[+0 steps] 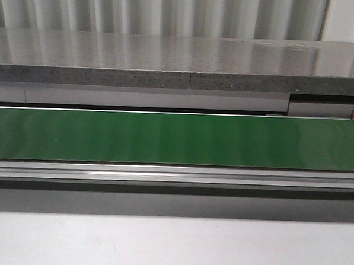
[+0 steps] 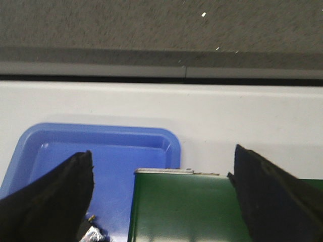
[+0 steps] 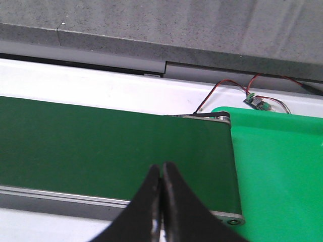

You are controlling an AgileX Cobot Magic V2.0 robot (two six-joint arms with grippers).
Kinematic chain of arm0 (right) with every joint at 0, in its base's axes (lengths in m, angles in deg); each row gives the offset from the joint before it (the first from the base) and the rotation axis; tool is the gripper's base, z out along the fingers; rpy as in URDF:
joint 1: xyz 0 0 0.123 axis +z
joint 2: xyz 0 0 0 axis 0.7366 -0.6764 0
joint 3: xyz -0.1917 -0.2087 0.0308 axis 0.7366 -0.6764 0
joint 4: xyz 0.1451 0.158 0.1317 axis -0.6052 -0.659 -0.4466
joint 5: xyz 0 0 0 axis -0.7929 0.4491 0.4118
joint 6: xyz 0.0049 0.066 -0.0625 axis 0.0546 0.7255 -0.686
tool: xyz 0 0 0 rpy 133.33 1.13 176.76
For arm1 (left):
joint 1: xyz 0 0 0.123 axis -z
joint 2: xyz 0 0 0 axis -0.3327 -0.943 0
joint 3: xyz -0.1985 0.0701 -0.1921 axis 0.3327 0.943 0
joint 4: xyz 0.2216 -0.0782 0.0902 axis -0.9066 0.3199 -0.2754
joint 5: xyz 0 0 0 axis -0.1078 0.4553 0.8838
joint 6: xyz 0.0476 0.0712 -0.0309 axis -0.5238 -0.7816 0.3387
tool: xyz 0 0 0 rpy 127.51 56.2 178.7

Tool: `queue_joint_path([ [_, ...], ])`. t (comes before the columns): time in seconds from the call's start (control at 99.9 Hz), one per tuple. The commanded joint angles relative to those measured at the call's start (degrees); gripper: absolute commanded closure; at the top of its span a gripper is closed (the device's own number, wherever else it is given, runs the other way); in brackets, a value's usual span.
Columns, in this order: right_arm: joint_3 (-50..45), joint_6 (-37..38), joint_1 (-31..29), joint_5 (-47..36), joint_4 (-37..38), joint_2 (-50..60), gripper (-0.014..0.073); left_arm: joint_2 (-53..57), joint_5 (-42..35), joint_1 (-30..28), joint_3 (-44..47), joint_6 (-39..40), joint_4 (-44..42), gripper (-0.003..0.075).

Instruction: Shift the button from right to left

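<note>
The button is not in view in any frame. My left gripper [image 2: 161, 174] is open and empty, its black fingers [image 2: 55, 194] spread wide above the end of the dark green conveyor belt [image 2: 186, 209] and a blue tray [image 2: 101, 151]. A small metallic part [image 2: 93, 233] lies in the tray by the left finger; I cannot tell what it is. My right gripper [image 3: 162, 169] is shut with nothing between its fingers, above the other end of the belt [image 3: 101, 146]. The front view shows only the belt [image 1: 176, 138], with no gripper in it.
A bright green surface [image 3: 282, 171] adjoins the belt's right end. A small circuit board with red and black wires [image 3: 255, 101] lies behind it. A grey stone ledge [image 1: 180, 64] runs behind the belt. An aluminium rail [image 1: 175, 175] edges the belt's front.
</note>
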Motion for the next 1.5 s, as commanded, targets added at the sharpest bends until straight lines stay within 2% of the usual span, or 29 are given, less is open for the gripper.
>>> queue_joint_path([
  [0.0,1.43,-0.36,-0.08,-4.17,-0.34,-0.04,0.0661,5.68,-3.86,1.9,-0.54,-0.21,0.83,0.0167],
  [0.13,1.43,-0.36,-0.08,-4.17,-0.34,-0.04,0.0661,13.5,-7.23,3.54,4.12,-0.21,0.83,0.0206],
  [0.27,1.43,-0.36,-0.08,-4.17,-0.34,-0.04,0.0661,22.53,-11.97,5.59,11.19,-0.21,0.83,0.0332],
  [0.52,1.43,-0.36,-0.08,-4.17,-0.34,-0.04,0.0661,37.32,-16.18,9.82,22.82,-0.21,0.83,0.0736],
  [0.751,1.43,-0.36,-0.08,-4.17,-0.34,-0.04,0.0661,45.33,-16.24,10.3,27.62,-0.21,0.83,0.074],
  [1.491,1.43,-0.36,-0.08,-4.17,-0.34,-0.04,0.0661,45.5,-17.48,10.96,29.18,-0.21,0.83,0.074],
])
